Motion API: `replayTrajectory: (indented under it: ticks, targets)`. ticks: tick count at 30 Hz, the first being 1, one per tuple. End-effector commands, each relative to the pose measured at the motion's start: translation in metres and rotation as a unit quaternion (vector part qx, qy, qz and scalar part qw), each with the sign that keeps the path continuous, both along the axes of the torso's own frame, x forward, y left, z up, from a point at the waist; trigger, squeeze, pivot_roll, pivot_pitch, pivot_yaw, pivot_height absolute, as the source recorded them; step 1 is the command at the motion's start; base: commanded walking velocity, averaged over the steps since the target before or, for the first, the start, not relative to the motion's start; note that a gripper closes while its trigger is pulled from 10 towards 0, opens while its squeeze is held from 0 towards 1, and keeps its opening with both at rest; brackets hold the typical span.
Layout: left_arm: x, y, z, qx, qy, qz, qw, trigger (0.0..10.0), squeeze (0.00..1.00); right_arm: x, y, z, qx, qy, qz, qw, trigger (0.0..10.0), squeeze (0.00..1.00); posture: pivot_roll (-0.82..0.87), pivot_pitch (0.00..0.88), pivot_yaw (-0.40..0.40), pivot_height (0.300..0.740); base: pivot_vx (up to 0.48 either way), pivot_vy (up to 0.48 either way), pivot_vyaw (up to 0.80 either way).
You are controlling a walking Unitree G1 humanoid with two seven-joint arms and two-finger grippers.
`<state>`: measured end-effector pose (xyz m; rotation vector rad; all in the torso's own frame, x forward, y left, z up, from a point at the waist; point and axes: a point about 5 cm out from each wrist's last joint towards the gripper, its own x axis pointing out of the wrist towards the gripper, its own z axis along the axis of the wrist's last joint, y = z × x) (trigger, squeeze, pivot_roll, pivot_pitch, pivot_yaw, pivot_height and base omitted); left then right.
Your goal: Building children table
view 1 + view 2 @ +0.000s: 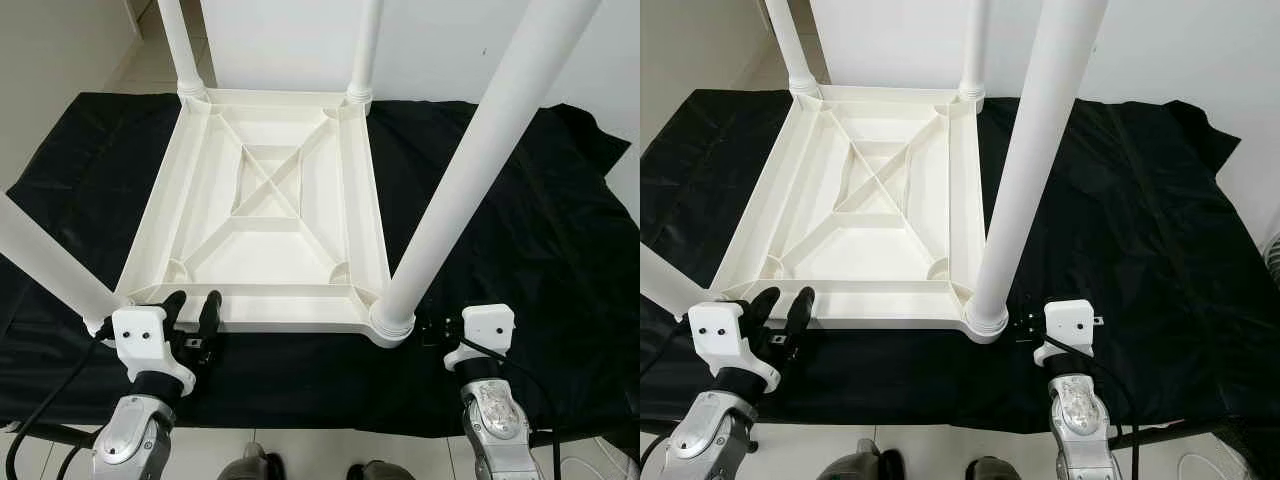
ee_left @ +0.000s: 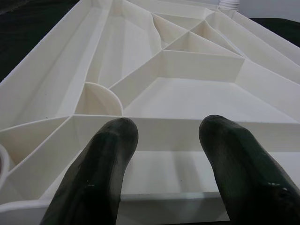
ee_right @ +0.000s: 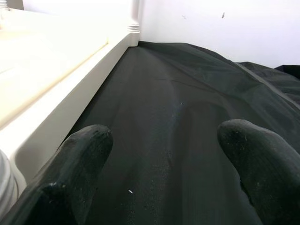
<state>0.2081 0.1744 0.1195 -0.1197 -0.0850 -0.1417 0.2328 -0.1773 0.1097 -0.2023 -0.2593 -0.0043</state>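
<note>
Near-right leg (image 1: pixel 470 170) stands just left of right hand (image 1: pixel 437 330); black cloth (image 1: pixel 540 240) beyond lies open.

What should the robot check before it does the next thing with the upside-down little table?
1. All four legs stand in their corner sockets, like the near right leg: ok.
2. Legs pushed fully home: cannot tell.
3. Table top lies flat on the black cloth: ok.
4. Left gripper open at the near rim, holding nothing: ok.
5. Right gripper open over the cloth, beside the table's edge: ok.
</note>
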Motion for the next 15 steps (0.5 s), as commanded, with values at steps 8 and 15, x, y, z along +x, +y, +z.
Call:
replayTrajectory:
  ticks: [8,15]
  targets:
    - [-0.002,0.0015,-0.0095,-0.004,0.035,0.011,0.999,10.0,0.0,0.0002,0.0026,-0.0058,0.003,0.014,-0.001,1.0,10.0,0.0,-0.03,0.12,0.029,0.74,-0.249,0.0,0.0]
    - [-0.0022,0.0011,-0.0104,-0.003,0.038,0.01,0.999,10.0,0.0,0.0006,0.0031,-0.0058,0.001,0.013,0.002,1.0,10.0,0.0,-0.03,0.113,0.027,0.74,-0.257,0.0,0.0]
